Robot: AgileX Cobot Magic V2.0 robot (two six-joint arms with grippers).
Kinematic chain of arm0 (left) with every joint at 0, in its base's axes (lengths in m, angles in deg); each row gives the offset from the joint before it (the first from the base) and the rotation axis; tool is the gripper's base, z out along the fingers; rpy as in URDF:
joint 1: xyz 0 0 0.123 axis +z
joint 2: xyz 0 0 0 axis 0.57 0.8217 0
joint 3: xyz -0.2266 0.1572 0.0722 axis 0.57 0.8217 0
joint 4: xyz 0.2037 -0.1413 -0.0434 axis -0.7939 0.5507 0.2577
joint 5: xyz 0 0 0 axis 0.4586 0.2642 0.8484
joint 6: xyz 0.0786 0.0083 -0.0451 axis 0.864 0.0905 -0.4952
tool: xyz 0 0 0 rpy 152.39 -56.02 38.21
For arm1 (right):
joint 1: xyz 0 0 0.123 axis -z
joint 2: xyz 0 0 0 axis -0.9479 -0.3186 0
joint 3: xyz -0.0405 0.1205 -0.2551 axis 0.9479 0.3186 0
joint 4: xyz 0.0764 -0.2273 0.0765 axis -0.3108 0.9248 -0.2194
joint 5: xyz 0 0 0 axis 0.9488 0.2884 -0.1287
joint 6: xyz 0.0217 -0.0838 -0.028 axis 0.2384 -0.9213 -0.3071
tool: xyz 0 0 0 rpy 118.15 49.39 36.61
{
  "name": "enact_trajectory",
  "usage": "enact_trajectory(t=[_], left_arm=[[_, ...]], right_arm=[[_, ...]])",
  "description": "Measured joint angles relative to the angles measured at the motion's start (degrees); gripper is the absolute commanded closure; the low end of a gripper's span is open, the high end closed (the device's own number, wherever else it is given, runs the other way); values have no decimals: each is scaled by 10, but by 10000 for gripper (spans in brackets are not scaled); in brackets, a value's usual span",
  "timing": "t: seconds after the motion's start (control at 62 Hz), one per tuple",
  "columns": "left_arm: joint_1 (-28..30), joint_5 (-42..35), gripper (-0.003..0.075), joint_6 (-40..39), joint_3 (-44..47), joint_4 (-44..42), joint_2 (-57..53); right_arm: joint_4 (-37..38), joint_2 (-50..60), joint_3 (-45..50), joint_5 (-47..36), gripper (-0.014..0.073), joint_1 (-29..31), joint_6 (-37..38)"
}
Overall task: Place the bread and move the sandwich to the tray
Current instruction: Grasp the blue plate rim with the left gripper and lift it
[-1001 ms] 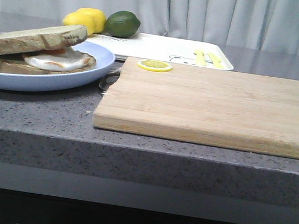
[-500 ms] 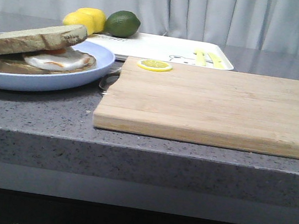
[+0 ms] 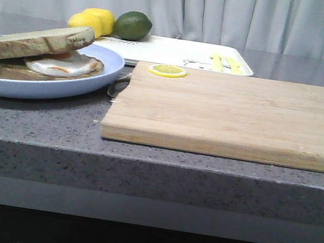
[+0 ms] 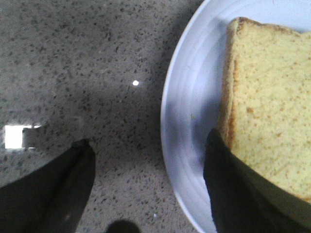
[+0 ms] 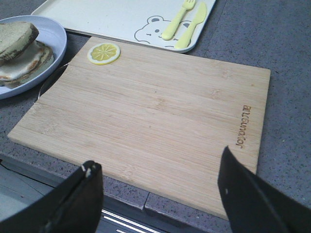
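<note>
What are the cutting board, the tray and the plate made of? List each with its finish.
Cutting board: wood, probably bamboo, matte; glued strips, visible grain and a burned-in logo.
Tray: likely plastic or melamine, smooth white with a printed bear and rounded low rim.
Plate: pale blue, smooth with faint concentric rings; ceramic or plastic, hard to tell which.

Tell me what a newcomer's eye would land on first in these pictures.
The big wooden cutting board fills the middle of the counter, bare except for a lemon slice at its far left corner. To its left sits the sandwich on a pale-blue plate, its top slice tilted over a fried egg. Behind the board lies the tray with a bear print and yellow cutlery, and beside it two lemons and an avocado.
</note>
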Motion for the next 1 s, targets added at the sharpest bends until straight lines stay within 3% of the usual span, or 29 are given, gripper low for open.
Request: enact_trajectory(t=[0.242,0.726,1.001], left_arm=[[-24,-26,283,3,0,5,42],[-28,-30,733,3,-1,13,63],[-28,-30,741,-1,-10,21,63]], right_arm=[[0,0,0,0,74,0,0],[0,0,0,-1,74,0,1],[0,0,0,-1,74,0,1]])
